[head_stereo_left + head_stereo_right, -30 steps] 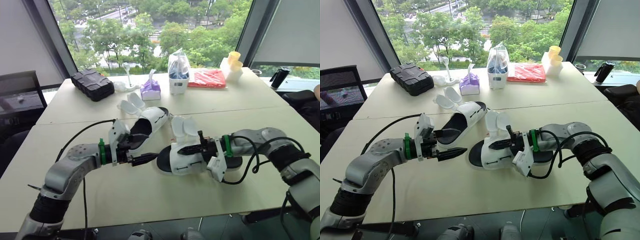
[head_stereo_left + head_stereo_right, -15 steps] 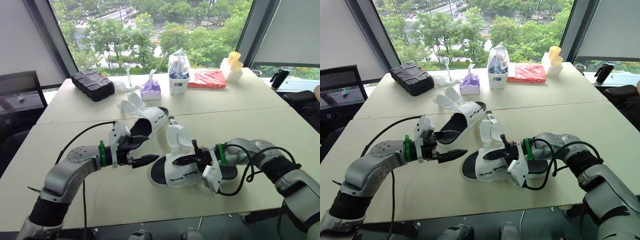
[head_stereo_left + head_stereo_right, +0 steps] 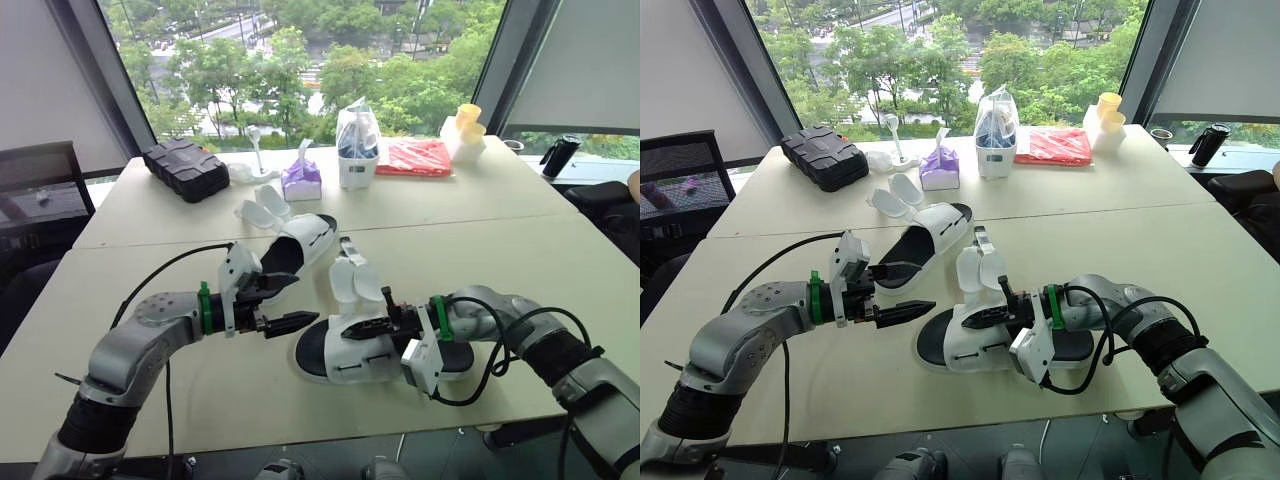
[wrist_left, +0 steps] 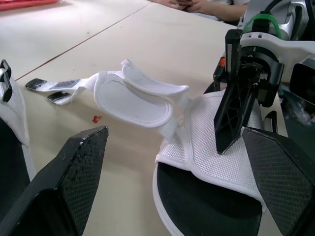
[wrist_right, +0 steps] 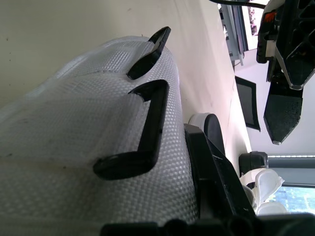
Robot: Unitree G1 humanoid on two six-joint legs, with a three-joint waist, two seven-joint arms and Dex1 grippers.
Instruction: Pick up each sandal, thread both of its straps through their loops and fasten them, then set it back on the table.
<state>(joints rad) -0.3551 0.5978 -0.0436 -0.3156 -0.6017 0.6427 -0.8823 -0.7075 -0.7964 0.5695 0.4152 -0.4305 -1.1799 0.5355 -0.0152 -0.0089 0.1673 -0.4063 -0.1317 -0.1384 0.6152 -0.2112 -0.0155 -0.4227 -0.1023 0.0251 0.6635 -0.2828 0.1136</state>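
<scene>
**Q:** What state are the tools in?

**A:** We read the right gripper (image 3: 358, 326) as clamped on the upper band of the near sandal. The left wrist view shows one black finger lying across the top of the mesh. The left gripper (image 3: 302, 300) is spread wide and empty, just left of that sandal and pointing at it.

**Q:** Where is the workpiece?

**A:** The white mesh sandal with a black footbed (image 3: 350, 362) sits at lower centre of the head views. We cannot tell whether its sole rests on the beige table (image 3: 250, 395) or is just clear of it. Its two white padded straps (image 3: 348, 278) stand up unfastened above the band. The two black plastic loops (image 5: 147, 123) lie side by side on the band with nothing through them. The second white sandal (image 3: 305, 243) lies up and left of centre, its straps also open.

**Q:** How will it handle, and where do we take hold?

**A:** We judge it light. The mesh band looks soft and likely to cave under pressure, while the sole should be stiffer. The straps look floppy.
- Right gripper: hold the band beside the loops.
- Left gripper: pinch each strap flat, near its free end.

The risk is that a strap folds at the loop mouth instead of entering.
</scene>
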